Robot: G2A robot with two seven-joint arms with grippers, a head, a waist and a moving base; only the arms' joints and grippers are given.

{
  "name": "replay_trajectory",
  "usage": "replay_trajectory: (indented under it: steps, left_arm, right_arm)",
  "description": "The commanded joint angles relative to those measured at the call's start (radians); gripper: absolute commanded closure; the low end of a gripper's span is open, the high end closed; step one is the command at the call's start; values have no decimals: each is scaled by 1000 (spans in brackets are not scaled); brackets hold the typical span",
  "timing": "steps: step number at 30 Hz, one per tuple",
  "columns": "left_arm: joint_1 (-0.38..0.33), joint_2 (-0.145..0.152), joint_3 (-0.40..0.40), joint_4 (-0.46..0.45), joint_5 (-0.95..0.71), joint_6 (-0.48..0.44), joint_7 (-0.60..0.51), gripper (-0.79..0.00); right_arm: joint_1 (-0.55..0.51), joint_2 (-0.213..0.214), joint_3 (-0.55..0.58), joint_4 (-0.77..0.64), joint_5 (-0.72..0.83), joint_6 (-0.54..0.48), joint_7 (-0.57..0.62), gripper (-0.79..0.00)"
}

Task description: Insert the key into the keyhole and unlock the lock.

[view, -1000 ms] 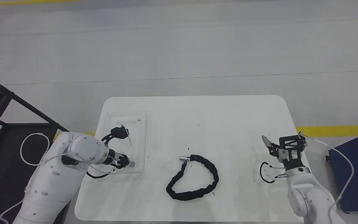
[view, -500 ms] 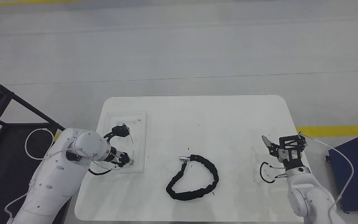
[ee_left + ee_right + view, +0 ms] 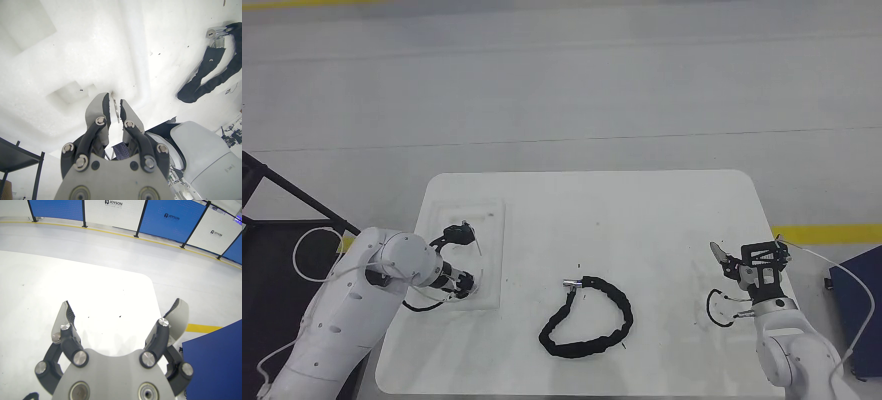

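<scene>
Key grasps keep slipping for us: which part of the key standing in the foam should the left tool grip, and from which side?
Probably the head end of the key, which faces the left tool. It stands edge-on, far tip in the foam tray, so come straight along its length, one pad on each flat face.

Left tool [image 3: 466, 286] shifted slightly across foam tray [image 3: 488, 214].

Right gripper [image 3: 121, 302] over the white table [image 3: 75, 275], near its rounded corner; fingers [image 3: 66, 311] spread wide, nothing between them. Two small dark specks on the tabletop ahead. Grey floor [image 3: 170, 262] beyond, curved yellow line [image 3: 113, 231], then blue and white partition panels [image 3: 170, 217] on black posts. Dark blue box [image 3: 213, 361] beside the table
</scene>
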Motion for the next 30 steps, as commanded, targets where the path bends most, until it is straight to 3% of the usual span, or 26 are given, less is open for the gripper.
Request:
replay_trajectory:
  steps: [1, 21, 26, 30]
  left_arm:
    - [-1, 1, 1, 0, 2, 1, 1, 0]
    - [1, 52, -88, -79, -1, 36, -17, 0]
    - [18, 64, -218, -90, -154, 37, 16, 0]
    - [78, 72, -316, -49, -512, -20, -17, 0]
  right_arm:
    - [0, 0, 0, 0, 0, 0, 0, -785]
    - [0, 0, 0, 0, 0, 0, 0, -785]
    - [0, 0, 0, 0, 0, 0, 0, -785]
    - [0, 0, 0, 0, 0, 0, 0, -785]
